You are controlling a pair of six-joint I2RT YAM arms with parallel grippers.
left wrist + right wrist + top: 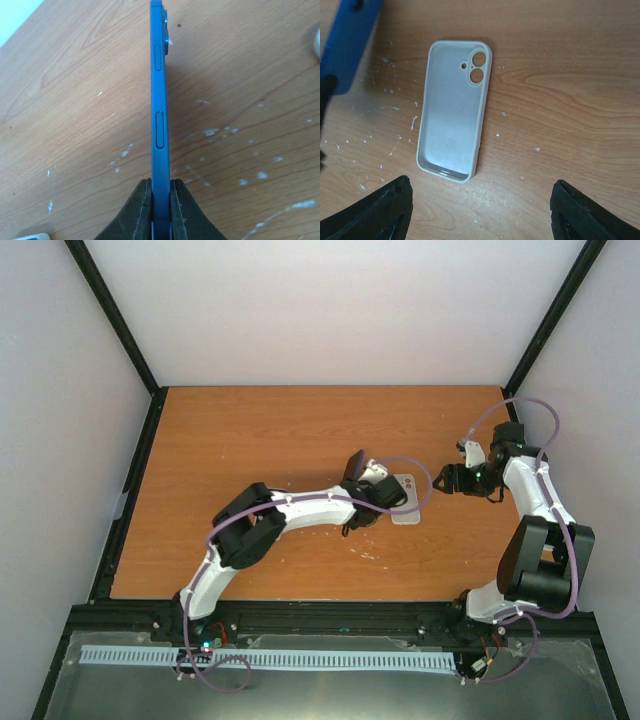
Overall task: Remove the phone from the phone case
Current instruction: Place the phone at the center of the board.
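Observation:
The blue phone [159, 115] is out of its case and stands edge-on between the fingers of my left gripper [161, 200], which is shut on it above the table. In the top view the phone [354, 466] sticks up from the left gripper [365, 485]. The pale grey case [454, 107] lies empty on the table, open side up, camera holes at its far end. It also shows in the top view [407, 499]. My right gripper [480, 210] is open and empty, just short of the case's near end, and shows in the top view [447, 480]. The phone's corner shows in the right wrist view [347, 45].
The wooden table [250, 440] has small white specks near the case. A black frame rail [130, 490] runs along the left edge and white walls close in the back and sides.

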